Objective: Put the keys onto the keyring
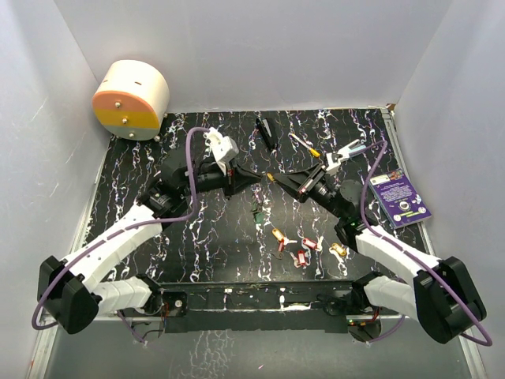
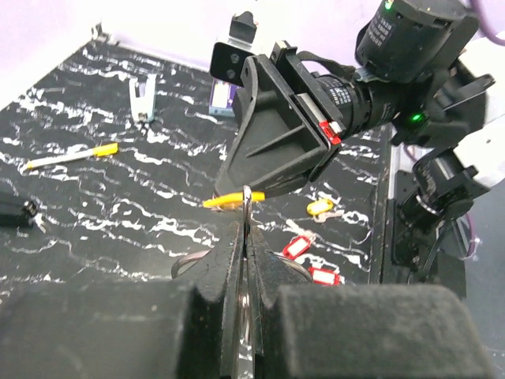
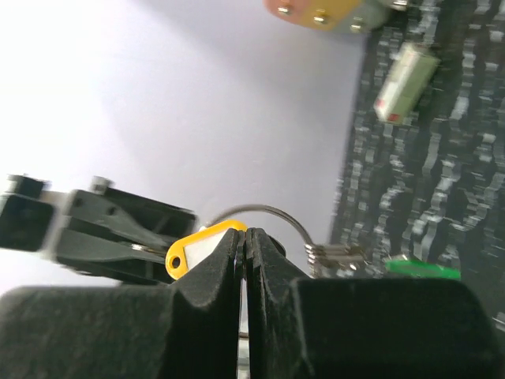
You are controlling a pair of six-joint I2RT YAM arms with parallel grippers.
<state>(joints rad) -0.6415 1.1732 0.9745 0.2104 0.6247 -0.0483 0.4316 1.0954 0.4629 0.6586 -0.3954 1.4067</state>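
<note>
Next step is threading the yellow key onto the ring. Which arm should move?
Right, probably. The right gripper is shut on the yellow key, whose head sits beside the keyring. The left gripper is shut on the keyring, so it better serves as the steady holder.

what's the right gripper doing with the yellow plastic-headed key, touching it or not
Touching. The right wrist view shows the right gripper shut on the yellow plastic-headed key, no gap.
</note>
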